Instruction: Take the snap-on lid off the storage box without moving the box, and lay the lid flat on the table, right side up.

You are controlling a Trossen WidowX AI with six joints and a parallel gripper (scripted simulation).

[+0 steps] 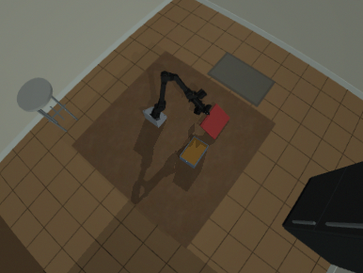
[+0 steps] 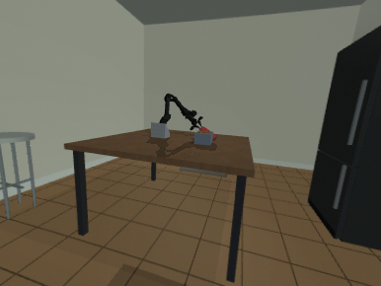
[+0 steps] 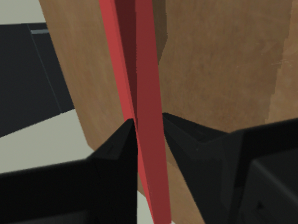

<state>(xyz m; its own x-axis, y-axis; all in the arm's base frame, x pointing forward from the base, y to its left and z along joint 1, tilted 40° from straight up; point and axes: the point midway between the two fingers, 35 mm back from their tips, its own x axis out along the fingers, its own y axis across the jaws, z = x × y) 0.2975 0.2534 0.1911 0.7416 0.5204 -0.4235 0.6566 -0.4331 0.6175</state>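
One red lid (image 1: 215, 120) is up in the air, off the open storage box (image 1: 194, 152) and just beside it, clamped edge-on in the claw (image 1: 205, 111). Box sits on the brown worktop (image 1: 108, 141), arm's grey base (image 1: 151, 118) nearby.

On the brown wooden table (image 1: 108, 141) there is 1 black jointed robot arm (image 1: 176, 85) with 1 black two-fingered tool (image 1: 205, 112), 1 flat red square snap-on lid (image 1: 215, 120), and 1 open grey storage box with a yellow-orange interior (image 1: 194, 152). Around the table are 1 grey round-seated stool (image 1: 35, 95), 1 grey rectangular floor mat (image 1: 241, 78) and 1 black two-door fridge (image 2: 352, 143).
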